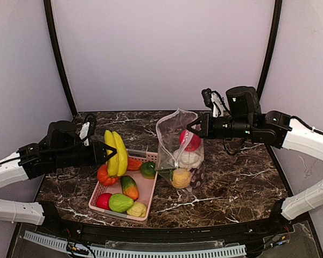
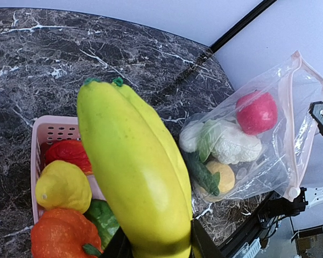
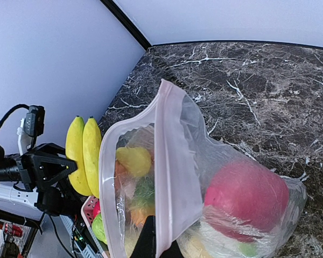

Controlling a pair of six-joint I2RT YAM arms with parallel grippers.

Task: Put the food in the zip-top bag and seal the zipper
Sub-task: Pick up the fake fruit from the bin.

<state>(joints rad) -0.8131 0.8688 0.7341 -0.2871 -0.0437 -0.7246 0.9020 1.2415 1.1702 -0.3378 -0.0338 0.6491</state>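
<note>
Two yellow bananas [image 1: 116, 153], joined at the stem, stand upright in the left claw [image 1: 109, 153], whose jaws close narrowly on their lower part and hold them above the pink basket [image 1: 148, 189]. Beyond that claw's tips, toward the right arm, hangs the zip-top bag [image 1: 172, 134], with a red fruit [image 1: 190, 141], a white cauliflower [image 1: 187, 159], a yellow-orange ball [image 1: 181, 178] and a green cucumber [image 2: 202, 173] inside. The right claw [image 1: 193, 128] is pinched tight on the bag's upper edge at the pinkish zipper [image 3: 169, 177], so the mouth gapes toward the left claw and the pouch sags below onto the marble table [image 1: 234, 183]. Under the left claw the basket holds an orange piece [image 1: 104, 175], a red one [image 1: 103, 200] and several green and yellow ones.
</note>
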